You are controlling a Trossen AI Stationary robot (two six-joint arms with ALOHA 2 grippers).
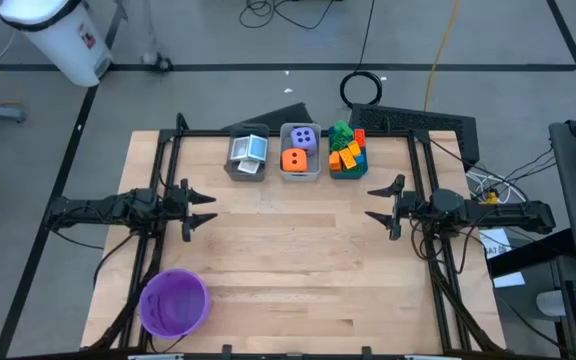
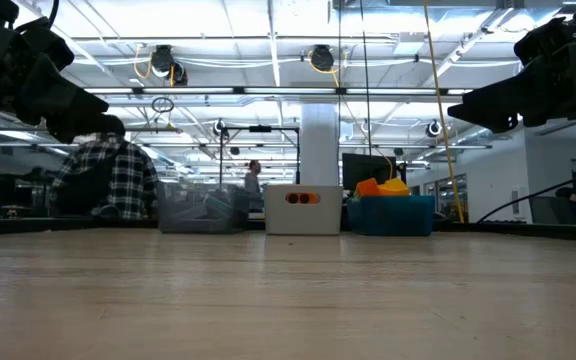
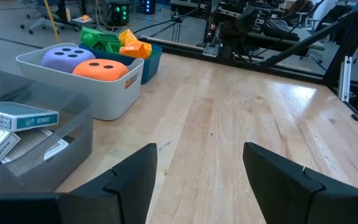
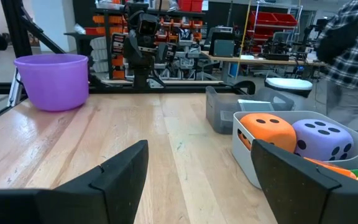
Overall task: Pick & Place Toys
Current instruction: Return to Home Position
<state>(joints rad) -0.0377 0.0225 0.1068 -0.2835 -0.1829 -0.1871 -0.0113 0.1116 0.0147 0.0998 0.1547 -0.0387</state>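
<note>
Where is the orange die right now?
High view: the orange die lies in the middle bin at the far edge of the table, beside the purple die.

The 2 arms stretch level toward each other, left gripper (image 1: 206, 208) and right gripper (image 1: 373, 203) well apart, fingers spread.

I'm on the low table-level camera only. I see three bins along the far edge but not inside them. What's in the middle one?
Observer: The middle bin holds two dice, a purple die and an orange die.
Operator: Is either gripper holding anything?
Observer: No. The left gripper and the right gripper are both open and empty, facing each other across the table.
Operator: Anything nearer the camera?
Observer: A purple bowl stands at the front corner on the left arm's side.
</note>
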